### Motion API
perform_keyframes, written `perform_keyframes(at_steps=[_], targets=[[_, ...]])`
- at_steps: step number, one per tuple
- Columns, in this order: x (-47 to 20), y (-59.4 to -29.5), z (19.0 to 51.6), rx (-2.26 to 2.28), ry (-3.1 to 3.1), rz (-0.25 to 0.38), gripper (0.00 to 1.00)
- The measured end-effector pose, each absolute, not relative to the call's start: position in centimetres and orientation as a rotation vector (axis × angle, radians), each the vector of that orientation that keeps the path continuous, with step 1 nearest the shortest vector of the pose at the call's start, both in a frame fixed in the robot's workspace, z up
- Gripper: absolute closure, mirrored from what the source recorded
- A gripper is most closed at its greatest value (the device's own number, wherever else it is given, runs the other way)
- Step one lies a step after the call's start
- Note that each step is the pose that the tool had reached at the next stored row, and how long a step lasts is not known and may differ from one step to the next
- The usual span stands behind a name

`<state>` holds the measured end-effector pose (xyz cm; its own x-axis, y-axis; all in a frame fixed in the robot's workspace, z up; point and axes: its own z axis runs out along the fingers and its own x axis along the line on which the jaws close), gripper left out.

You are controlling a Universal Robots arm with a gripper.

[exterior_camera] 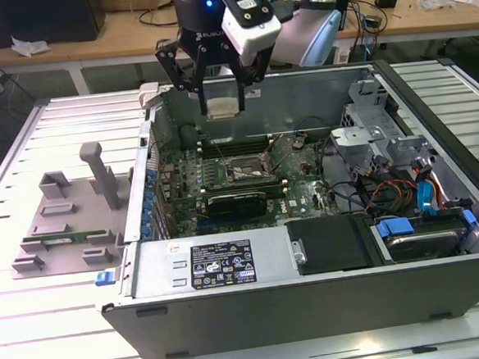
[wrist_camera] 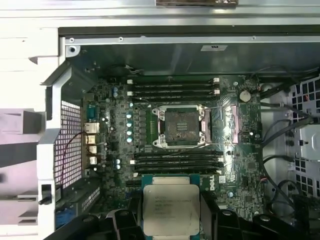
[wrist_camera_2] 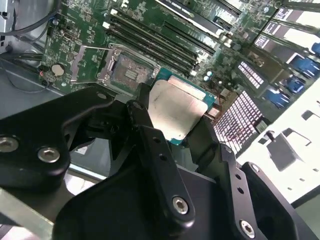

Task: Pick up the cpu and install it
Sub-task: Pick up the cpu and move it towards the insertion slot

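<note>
Table (exterior_camera: pixel 36 325): 1, white slatted top, carries everything else
PC case (exterior_camera: pixel 313 293): 1, lying on its side, side panel off, inside open to the cams
Grey labelled box (exterior_camera: pixel 221 263): 1, along the case's near wall in ext. view
Motherboard (wrist_camera: pixel 112 107): 1, green, flat on the case floor
Grey fixture (exterior_camera: pixel 61 212): 1, on the table at ext. view's left, just beside the case
Green stick (exterior_camera: pixel 67 238): 1, long & narrow, lying in the fixture
Gripper (exterior_camera: pixel 221 90): 1, black, hanging over the open case; 2 fingers (wrist_camera_2: pixel 150 135) clamped on opposite edges of the cpu
Slot banks: 2, one (wrist_camera: pixel 172 89) each side (wrist_camera: pixel 177 159) of the socket
Socket (wrist_camera: pixel 180 125): 1, dark square w/ metal frame, mid-board, contact area open to view
Cpu (wrist_camera: pixel 171 208): 1, silver top facing the wrist cams, green rim showing; held in the air above the board, apart from the socket, w/ 1 slot bank seen between them in first wrist view
Coin cell (wrist_camera: pixel 244 95): 1, round, on the board near the socket
</note>
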<state>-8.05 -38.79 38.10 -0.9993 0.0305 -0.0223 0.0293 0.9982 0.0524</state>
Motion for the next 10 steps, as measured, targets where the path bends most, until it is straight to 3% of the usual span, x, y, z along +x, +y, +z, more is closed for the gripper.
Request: perform_keyframes(at_steps=[10], targets=[[-6.4, -38.6, 35.7, 0.047, 3.122, 0.081, 0.45]])
